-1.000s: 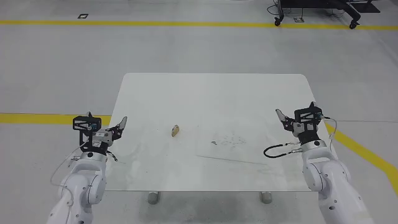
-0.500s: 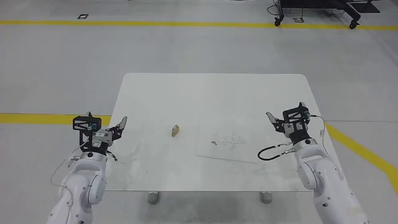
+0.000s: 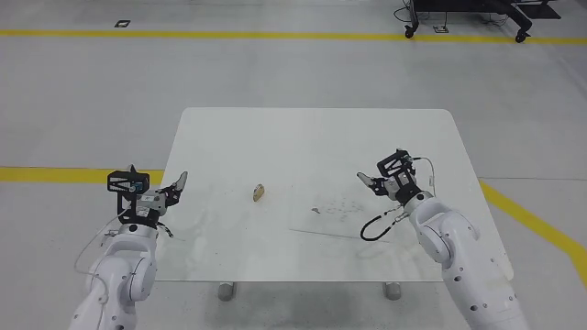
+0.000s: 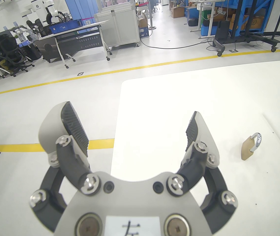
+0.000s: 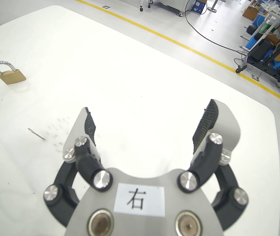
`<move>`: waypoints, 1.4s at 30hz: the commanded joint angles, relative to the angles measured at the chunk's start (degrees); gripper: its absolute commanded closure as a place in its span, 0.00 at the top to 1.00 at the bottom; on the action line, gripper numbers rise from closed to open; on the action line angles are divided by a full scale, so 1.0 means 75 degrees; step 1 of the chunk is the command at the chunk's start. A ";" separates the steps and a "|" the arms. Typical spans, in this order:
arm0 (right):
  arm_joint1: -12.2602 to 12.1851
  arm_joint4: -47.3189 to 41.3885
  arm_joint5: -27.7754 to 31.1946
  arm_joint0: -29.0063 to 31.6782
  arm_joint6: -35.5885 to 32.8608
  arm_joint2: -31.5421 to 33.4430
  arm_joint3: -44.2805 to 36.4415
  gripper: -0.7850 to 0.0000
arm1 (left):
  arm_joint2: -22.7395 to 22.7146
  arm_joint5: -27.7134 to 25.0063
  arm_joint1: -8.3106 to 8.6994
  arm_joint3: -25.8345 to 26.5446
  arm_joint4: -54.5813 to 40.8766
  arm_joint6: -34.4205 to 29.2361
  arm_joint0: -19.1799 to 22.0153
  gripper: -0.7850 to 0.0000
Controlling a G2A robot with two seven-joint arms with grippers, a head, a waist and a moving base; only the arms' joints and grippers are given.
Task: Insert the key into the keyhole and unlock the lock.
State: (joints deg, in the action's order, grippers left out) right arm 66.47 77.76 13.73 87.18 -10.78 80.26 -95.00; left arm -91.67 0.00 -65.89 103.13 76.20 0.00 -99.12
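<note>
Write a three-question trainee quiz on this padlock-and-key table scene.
1. True or false: the right gripper is shut on the small thin metal key.
2. Which gripper is nearer the key? A) left gripper B) right gripper
3. What lies on the white table between the left gripper and the key?
Key: 1 false; 2 B; 3 the brass padlock with a silver shackle.

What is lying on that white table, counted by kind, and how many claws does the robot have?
padlock: 1, brass with a silver shackle
key: 1, a thin metal piece
Grippers: 2, the left gripper and the right gripper, both open and empty
Total: 4, of which 2 lie on the table
</note>
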 commanded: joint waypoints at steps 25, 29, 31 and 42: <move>0.0223 -0.0276 0.5903 -0.3135 -0.0107 -0.2611 0.3525 0.61 | 0.0000 0.0000 0.0000 0.0000 0.0000 0.0000 0.0000 1.00; 0.0304 0.0080 0.5856 -0.3350 -0.0375 -0.3099 0.3666 0.46 | 0.0000 0.0000 0.0000 0.0000 0.0000 0.0000 0.0000 1.00; 0.0328 0.0091 0.5768 -0.3420 -0.0325 -0.3191 0.3758 0.38 | 0.0000 0.0000 0.0000 0.0000 0.0000 0.0000 0.0000 1.00; 0.0288 0.0316 0.5528 -0.3496 0.0128 -0.3252 0.3818 0.00 | 0.0000 0.0000 0.0000 0.0000 0.0000 0.0000 0.0000 1.00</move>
State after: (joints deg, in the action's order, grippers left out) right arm 68.69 79.86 55.69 60.86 -10.34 55.78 -66.02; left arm -91.67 0.00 -65.89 103.13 76.20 0.00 -99.12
